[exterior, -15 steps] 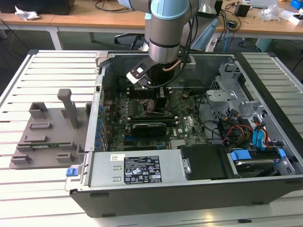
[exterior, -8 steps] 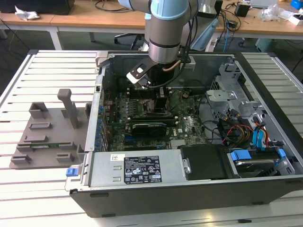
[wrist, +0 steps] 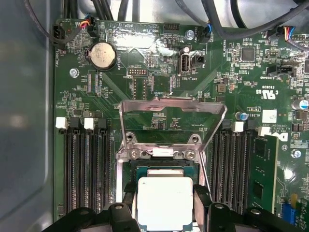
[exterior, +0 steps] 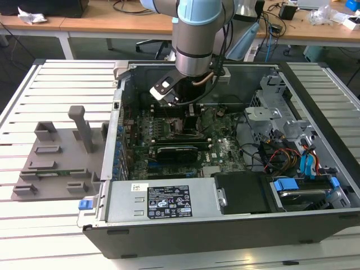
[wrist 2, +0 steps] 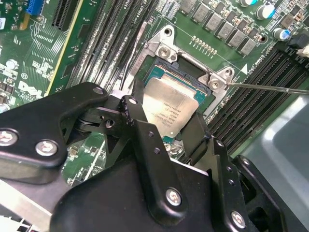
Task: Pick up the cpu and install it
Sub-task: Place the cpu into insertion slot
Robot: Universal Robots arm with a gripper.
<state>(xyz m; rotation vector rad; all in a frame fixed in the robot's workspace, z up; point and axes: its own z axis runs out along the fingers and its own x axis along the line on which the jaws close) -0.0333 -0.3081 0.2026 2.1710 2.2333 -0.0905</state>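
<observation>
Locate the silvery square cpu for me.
In both wrist views the silvery square cpu sits between the black gripper's jaws, over the open metal-framed motherboard socket.
</observation>
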